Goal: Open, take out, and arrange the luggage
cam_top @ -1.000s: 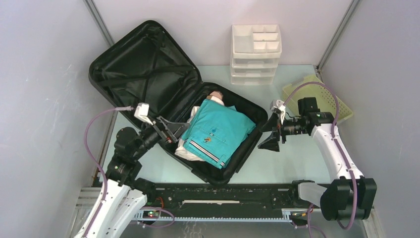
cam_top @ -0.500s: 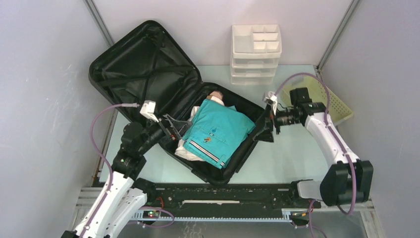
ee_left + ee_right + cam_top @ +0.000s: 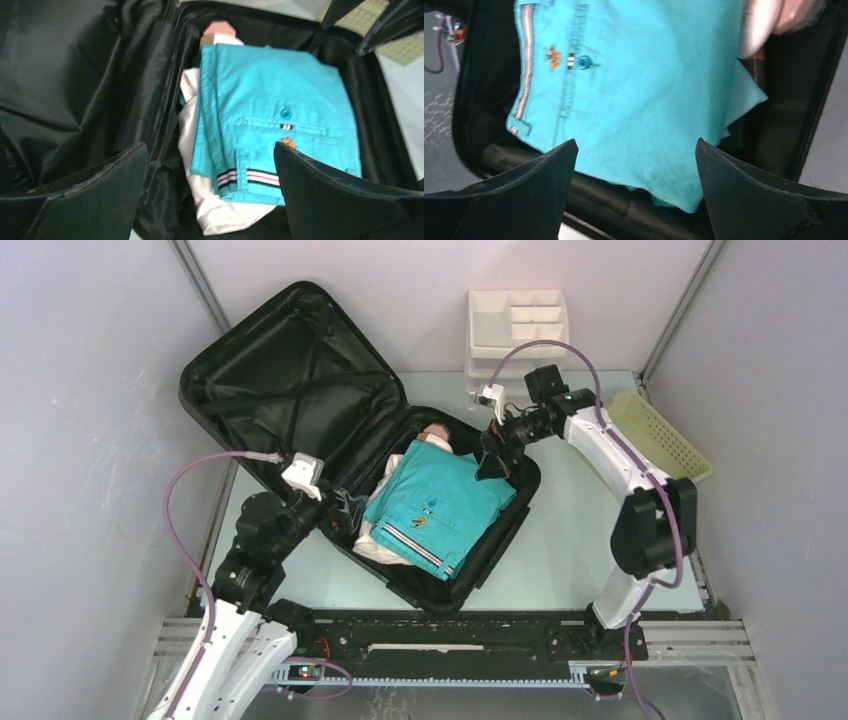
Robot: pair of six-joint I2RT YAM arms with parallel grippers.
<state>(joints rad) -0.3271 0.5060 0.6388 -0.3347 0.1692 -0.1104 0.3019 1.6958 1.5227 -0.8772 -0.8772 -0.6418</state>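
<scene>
left arm point(image 3: 250, 560): I have it angled up from its base toward the left edge of the luggage point(image 3: 290, 370).
left gripper point(image 3: 345, 510): jaws spread wide, empty, at that left edge.
right arm point(image 3: 610, 455): elbow high, forearm reaching back to the luggage's far-right corner.
right gripper point(image 3: 490, 464): jaws wide apart, empty, over that corner.

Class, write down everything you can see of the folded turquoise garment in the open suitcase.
The folded turquoise cotton-looking garment lies flat atop a white garment inside the open black hard-shell suitcase. It shows a buttoned pocket, small orange logo, and a red, white and dark striped band. Nothing grips it.
</scene>
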